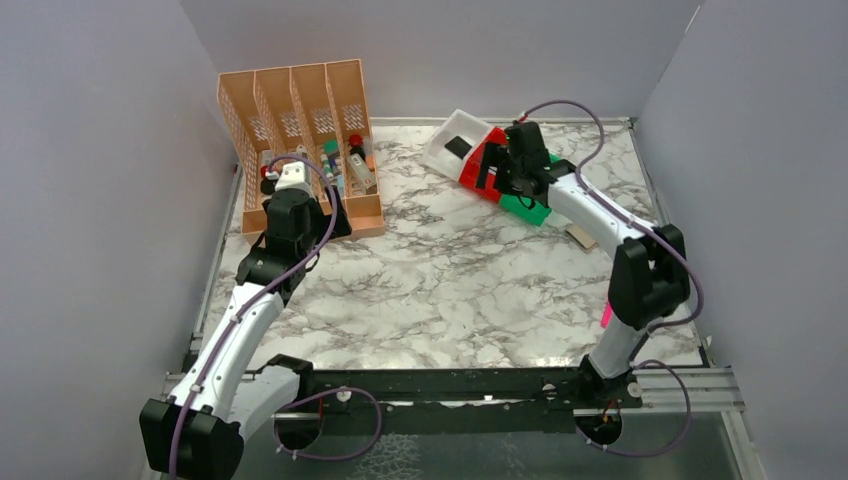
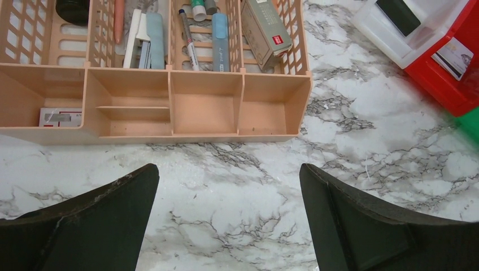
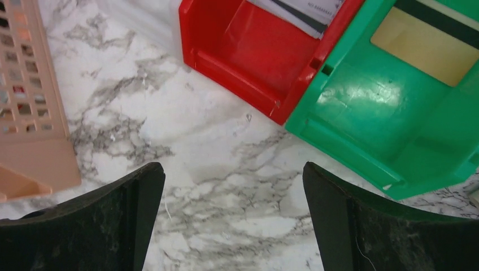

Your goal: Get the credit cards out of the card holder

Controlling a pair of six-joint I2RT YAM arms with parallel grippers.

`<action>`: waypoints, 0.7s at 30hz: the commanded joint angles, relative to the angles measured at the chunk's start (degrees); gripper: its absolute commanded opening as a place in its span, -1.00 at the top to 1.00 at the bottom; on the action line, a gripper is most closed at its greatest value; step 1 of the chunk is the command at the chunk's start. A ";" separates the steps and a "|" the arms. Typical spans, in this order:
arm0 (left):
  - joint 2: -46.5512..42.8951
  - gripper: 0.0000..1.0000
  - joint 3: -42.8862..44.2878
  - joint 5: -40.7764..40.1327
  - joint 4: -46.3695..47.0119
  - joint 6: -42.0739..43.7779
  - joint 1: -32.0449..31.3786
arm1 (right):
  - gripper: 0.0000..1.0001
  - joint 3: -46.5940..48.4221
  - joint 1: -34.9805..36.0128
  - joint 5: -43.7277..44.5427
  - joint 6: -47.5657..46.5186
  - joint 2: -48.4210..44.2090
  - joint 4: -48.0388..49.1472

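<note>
Two end effectors (image 2: pixel 229 175) (image 3: pixel 233 172) spread | cards (image 2: pixel 398 14) (image 2: pixel 454 56) (image 3: pixel 421 48) in bins (image 2: pixel 375 34) (image 3: pixel 243 56) (image 3: pixel 361 113) | holder (image 1: pixel 580 236) in plain view

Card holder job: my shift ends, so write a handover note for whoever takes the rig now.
Left gripper: open, empty, facing the orange slotted plastic organizer.
Right gripper: open, empty, before the bins.
Cards: thin black card in white plastic bin; pale printed card in red plastic bin; gold card with dark stripe in green plastic bin.
Card holder: the white, red and green bins, in plain view.
Done: no cards out yet. Left: take the three cards out, then confirm the holder is empty.
</note>
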 commanded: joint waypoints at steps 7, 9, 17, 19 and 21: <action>-2.72 -0.98 -1.32 1.53 1.08 0.52 0.56 | -0.99 16.58 2.15 26.59 8.58 17.24 -5.71; -2.52 -0.98 -1.43 1.60 1.12 0.49 0.58 | -1.00 19.39 2.10 28.27 8.31 20.52 -6.69; -2.10 -0.98 -1.23 1.86 0.99 0.53 0.62 | -0.92 23.89 -0.12 24.59 7.00 27.49 -8.31; -2.12 -0.98 -1.23 1.85 0.89 0.53 0.68 | -0.89 23.40 -0.25 22.83 6.62 27.68 -8.84; -2.12 -0.98 -1.32 1.77 0.89 0.53 0.62 | -0.83 21.10 -0.25 20.08 5.87 27.02 -7.86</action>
